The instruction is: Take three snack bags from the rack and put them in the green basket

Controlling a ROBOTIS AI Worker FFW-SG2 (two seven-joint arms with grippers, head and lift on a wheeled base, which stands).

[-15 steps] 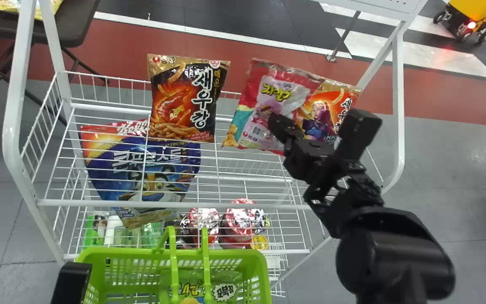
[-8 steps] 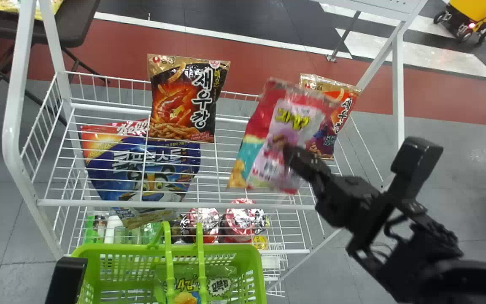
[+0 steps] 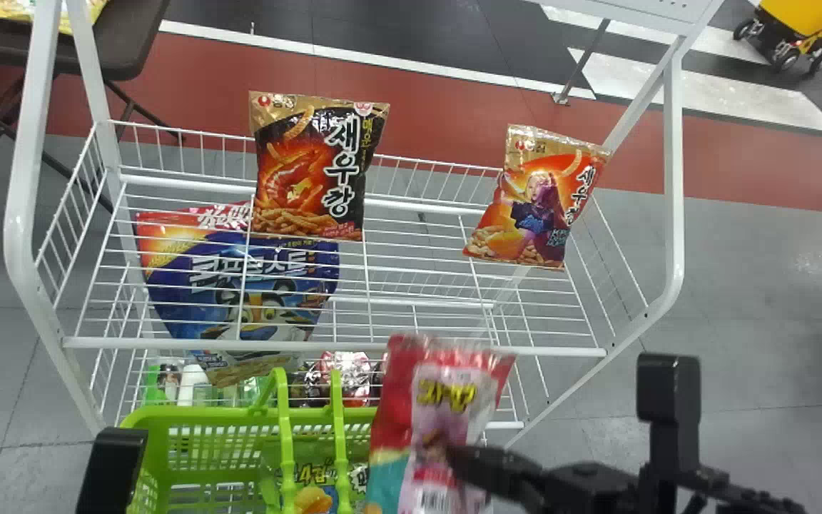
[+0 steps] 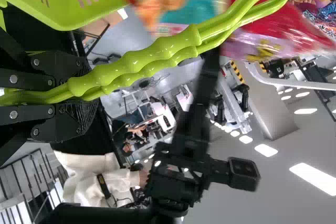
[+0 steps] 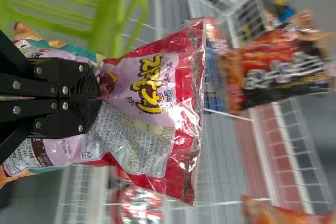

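Note:
My right gripper (image 3: 457, 464) is shut on the pink-and-red snack bag (image 3: 447, 400), at the right side of the green basket (image 3: 190, 414). In the right wrist view, the right gripper (image 5: 96, 98) pinches the middle of the bag (image 5: 152, 82). Part of my left gripper's arm, left gripper (image 3: 113, 467), stands at the basket's left; in the left wrist view the left gripper (image 4: 86, 97) is shut on the basket's handle (image 4: 152, 56). A green snack bag (image 3: 315, 492) lies inside the basket. On the rack are a black snack bag (image 3: 311, 171) and an orange one (image 3: 536, 200).
The white wire rack (image 3: 332, 350) stands behind the basket, its front rail between basket and upper bags. Lower down sit a blue cereal bag (image 3: 240, 285) and a red-topped cup (image 3: 347, 375). A dark table (image 3: 118, 43) is at the far left.
The right gripper has drawn the pink-and-red bag off the rack, down and toward the basket, uncovering the orange bag. The basket has shifted slightly left and up.

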